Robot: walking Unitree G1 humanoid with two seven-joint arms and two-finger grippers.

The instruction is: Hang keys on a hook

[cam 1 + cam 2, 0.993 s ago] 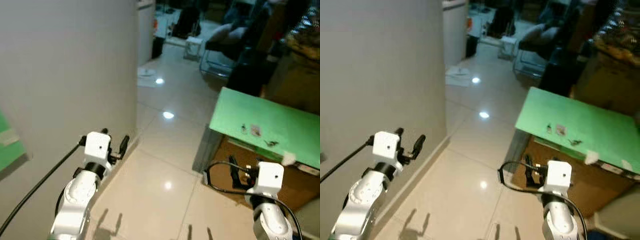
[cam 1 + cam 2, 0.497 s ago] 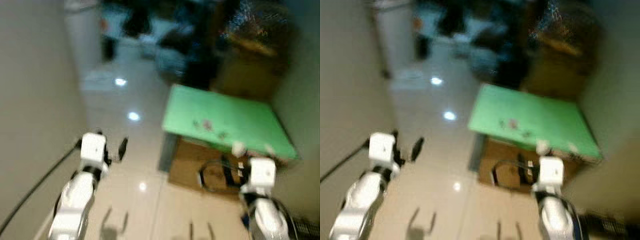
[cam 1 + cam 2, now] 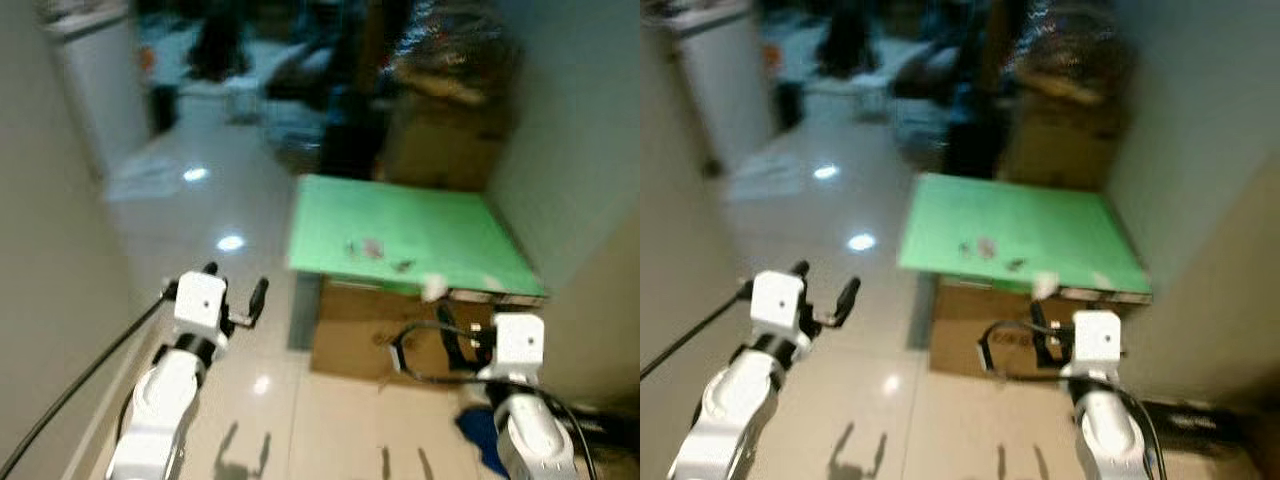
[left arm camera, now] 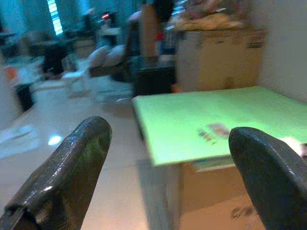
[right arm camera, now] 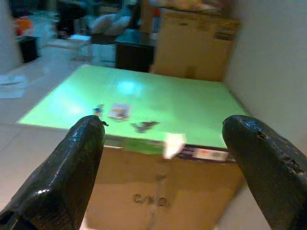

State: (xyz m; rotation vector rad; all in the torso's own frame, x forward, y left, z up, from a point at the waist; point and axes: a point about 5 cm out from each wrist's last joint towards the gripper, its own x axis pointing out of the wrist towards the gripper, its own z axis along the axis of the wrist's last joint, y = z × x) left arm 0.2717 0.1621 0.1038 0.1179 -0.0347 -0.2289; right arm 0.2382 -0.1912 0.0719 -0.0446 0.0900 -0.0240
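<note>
So nothing's hung yet: I see both the left gripper point(image 3: 236, 291) and right gripper point(image 5: 165, 165) spread apart and empty, facing the green table point(image 3: 400, 235) with small dark bits, possibly keys point(image 5: 144, 126).

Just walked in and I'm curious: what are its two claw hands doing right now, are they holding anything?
Left gripper: open, holding nothing.
Right gripper: open, holding nothing, facing the green board.

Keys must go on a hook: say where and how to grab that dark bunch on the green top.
I'd come from straight above: the dark bunch lies flat on the green top, offering no side lip. Pinch across its narrow middle with the open right gripper. Blur hides any ring.
</note>
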